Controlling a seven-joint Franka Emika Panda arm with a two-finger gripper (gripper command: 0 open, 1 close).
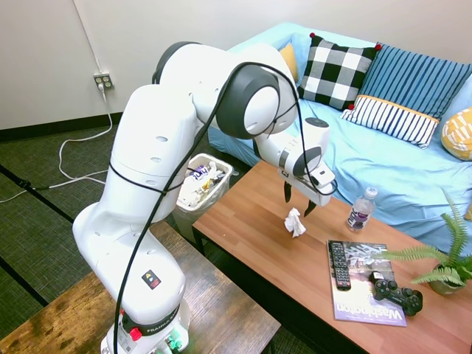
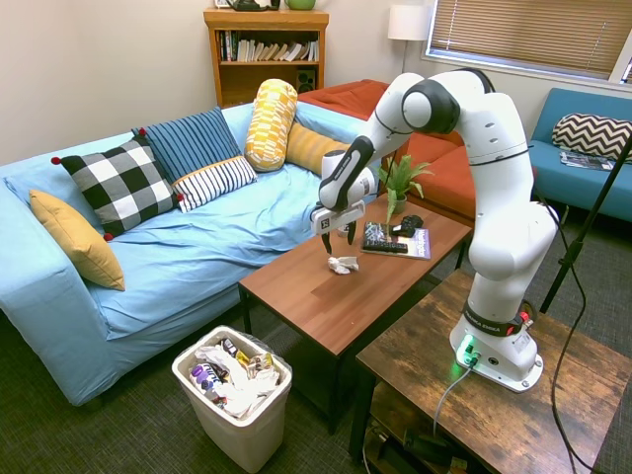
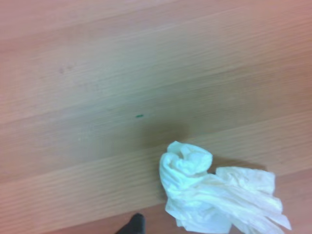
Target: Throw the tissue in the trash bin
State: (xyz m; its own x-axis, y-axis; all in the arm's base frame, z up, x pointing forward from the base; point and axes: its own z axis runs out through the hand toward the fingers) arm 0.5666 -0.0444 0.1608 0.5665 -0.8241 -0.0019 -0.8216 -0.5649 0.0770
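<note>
White robot arm's gripper [image 1: 297, 203] hangs with fingers spread and empty just above a crumpled tissue [image 1: 295, 222] lying on a wooden coffee table [image 1: 251, 236].

On the floor beside the table's end, near the sofa, the white trash bin [image 2: 237, 425] is heaped to its rim with white paper and printed wrappers. The table also holds a water bottle [image 1: 360, 210], a magazine [image 1: 365, 295] with a remote [image 1: 338, 265] and a black game controller [image 1: 395, 292] on it, and a potted fern [image 1: 446, 269]. A blue sofa [image 2: 178, 247] with patterned cushions stands behind the table, and a bookshelf [image 2: 265, 54] stands against the wall. The floor is dark carpet. In the wrist view, the tissue is cut off at the bottom edge.
</note>
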